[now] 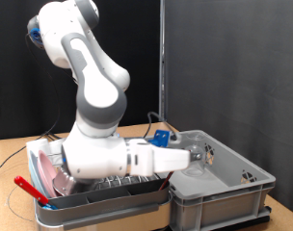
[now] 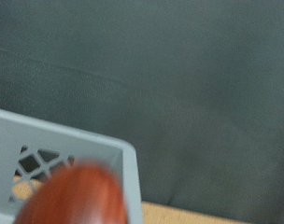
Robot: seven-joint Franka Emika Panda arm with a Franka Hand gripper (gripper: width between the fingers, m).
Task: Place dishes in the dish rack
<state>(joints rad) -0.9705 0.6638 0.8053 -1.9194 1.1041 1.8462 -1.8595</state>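
End effector (image 1: 206,156) over grey tub (image 1: 233,183); pink plate (image 1: 58,173) in rack (image 1: 98,195).

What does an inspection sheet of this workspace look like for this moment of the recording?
Surface: wooden table, mostly covered.
Job's things: dish rack at the exterior view's bottom left, pink plate standing in it, red utensil at its left end.
Clutter: grey tub right of the rack; blurred red-brown object close to the wrist camera.
Grippers: gripper over the tub's interior; finger state unclear.
Cables: dark cable on the table at left; one hanging behind the arm.
Surroundings: dark curtain backdrop.
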